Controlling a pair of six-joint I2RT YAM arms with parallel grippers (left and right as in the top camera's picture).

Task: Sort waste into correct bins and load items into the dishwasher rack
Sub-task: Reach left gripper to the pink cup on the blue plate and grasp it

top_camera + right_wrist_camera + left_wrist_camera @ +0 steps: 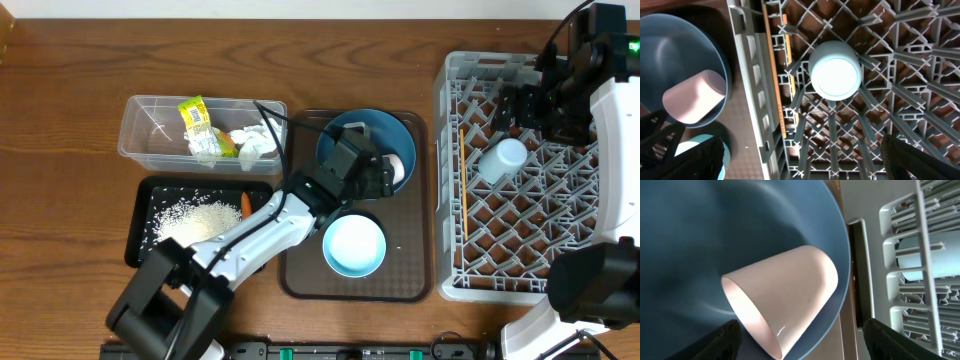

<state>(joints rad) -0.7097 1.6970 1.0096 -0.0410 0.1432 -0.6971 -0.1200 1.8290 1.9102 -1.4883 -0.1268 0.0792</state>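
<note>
Overhead: wrapper (198, 125) and tissue (255, 143) inside clear tub (140, 110); rice (195, 218) and carrot (245, 205) in black tray (140, 195) just below it. On brown tray (410, 250): plate (345, 135) at top with pink cup (400, 168) on its side on it, bowl (353, 246) below, upright. Right at pink cup, over plate, left gripper (385, 175). In rack (450, 180) at right: blue cup (503, 160) on end, chopsticks (463, 190) along left wall. Above rack's upper part, apart from blue cup, right gripper (515, 108). Left wrist: pink cup (785, 295) lying on plate (715, 230), mouth toward camera; left gripper (807, 335) spread wide, fingers (722, 345) either side of cup, one just beside rim, contact unclear, no grip visible. Rack (900, 225) with blue cup (920, 255) at right edge. Right wrist: right gripper (802, 162) fully spread, nothing between fingers (690, 160), over rack (747, 75); blue cup (835, 70) on end on lattice, chopsticks (774, 80) flat beside left wall; plate (685, 45) and pink cup (695, 97) off left, outside rack.
</note>
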